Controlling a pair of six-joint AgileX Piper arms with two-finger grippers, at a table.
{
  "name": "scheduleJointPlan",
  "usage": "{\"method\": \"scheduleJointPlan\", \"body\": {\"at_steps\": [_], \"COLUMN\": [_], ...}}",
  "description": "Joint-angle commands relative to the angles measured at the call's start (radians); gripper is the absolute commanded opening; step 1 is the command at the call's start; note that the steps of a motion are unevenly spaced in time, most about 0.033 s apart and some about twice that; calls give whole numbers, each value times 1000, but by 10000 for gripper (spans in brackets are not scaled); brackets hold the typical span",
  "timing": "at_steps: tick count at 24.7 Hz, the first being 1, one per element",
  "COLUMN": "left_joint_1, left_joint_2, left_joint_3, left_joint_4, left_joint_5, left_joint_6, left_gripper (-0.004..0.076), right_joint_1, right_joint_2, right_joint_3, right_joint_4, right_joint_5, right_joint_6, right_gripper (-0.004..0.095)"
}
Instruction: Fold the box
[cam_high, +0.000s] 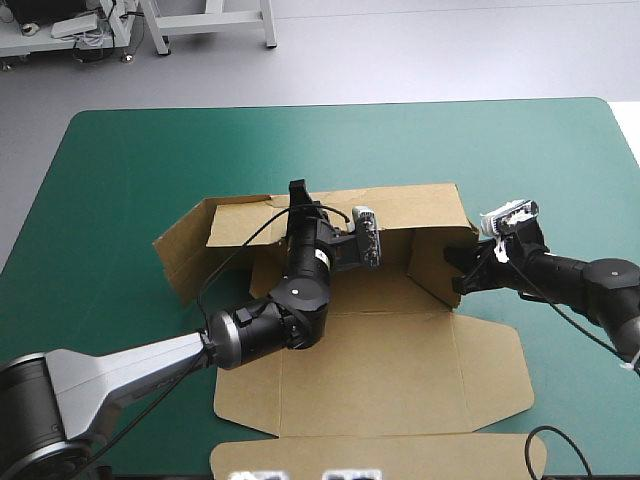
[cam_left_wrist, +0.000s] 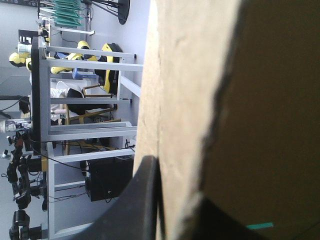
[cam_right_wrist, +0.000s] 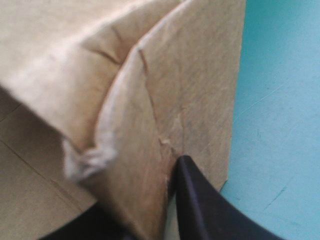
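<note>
Brown board lies mid-table on the teal-green cover (cam_high: 120, 160), the box (cam_high: 390, 295) half raised: its far wall (cam_high: 400, 205) stands and its lid (cam_high: 400, 380) lies flat toward the near edge. The left gripper (cam_high: 297, 195) pinches the far wall's top edge, fingers all but closed with the sheet between them. The right gripper (cam_high: 462, 268) is closing on the right side wall (cam_high: 435, 265), near its corner.

Trouble could come at that corner, where the right wrist view shows a tucked flap (cam_right_wrist: 85, 160) rumpled and whitened; a harder push might crush or tear it. The thin left pinch could also slip and let a wall spring back down. Two arms pulling unevenly may drag the whole sheet across the cover. The left side wall (cam_high: 180, 255) splays outward, unheld.

Much goes unseen. The left arm covers part of the tray floor, one finger of each gripper sits behind board, and the lid's near edge is cut off. Whether the corner flap is properly tucked cannot be told, though it appears only loosely lodged.
</note>
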Motion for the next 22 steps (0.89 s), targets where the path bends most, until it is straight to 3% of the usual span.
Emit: {"method": "scheduleJointPlan", "body": {"at_steps": [1, 11, 16, 21, 22], "left_joint_1": [-8, -8, -8, -8, -8], "left_joint_2": [-20, -20, -20, -20, -20], "left_joint_3": [-12, -12, -12, -12, -12], "left_joint_4": [-71, 23, 88, 150, 160], "left_joint_5": [-49, -62, -65, -63, -63], "left_joint_6": [-15, -15, -15, -22, -22], "left_gripper": [-9, -1, 137, 391, 393], "right_joint_1": [-1, -1, -1, -1, -1], "right_joint_2": [5, 5, 5, 5, 5], "right_joint_3": [-24, -24, -24, -24, -24], "right_joint_4": [47, 22, -10, -10, -10], "right_joint_5": [19, -1, -1, 0, 0], "right_joint_6": [-40, -45, -45, -45, -43], "right_gripper": [-3, 0, 0, 0, 0]}}
